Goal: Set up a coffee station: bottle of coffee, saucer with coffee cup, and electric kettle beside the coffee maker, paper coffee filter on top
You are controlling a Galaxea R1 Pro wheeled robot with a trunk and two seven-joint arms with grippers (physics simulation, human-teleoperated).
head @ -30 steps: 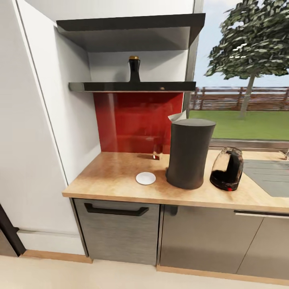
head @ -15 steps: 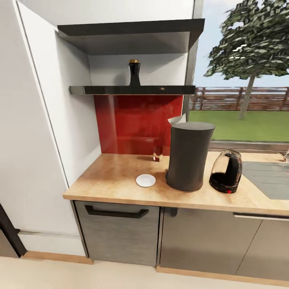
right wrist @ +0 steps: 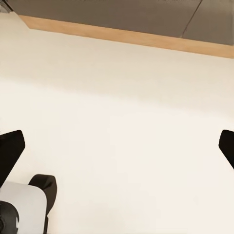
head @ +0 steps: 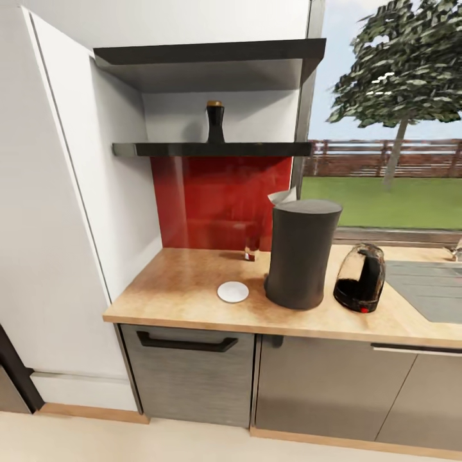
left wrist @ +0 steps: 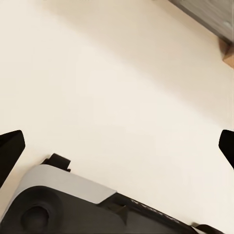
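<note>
Head view: coffee station half laid out on the bench [head: 186, 282], bottle of coffee [head: 215, 122] upright on the kitchen shelf [head: 256, 149].
Coffee maker [head: 300, 253] stands mid-bench, a paper coffee filter [head: 282, 194] peeking behind its top; the saucer [head: 233, 292] (nothing on it) lies near its left, toward the front edge, and the electric kettle [head: 360, 277] near its right. Both wrist views look down at pale floor: left hand [left wrist: 117, 146] and right hand [right wrist: 117, 146] spread wide, holding nothing.

Saucer [head: 233, 292] set left of coffee maker [head: 300, 253], electric kettle [head: 360, 278] right; bottle of coffee [head: 215, 122] up on kitchen shelf [head: 212, 149].
</note>
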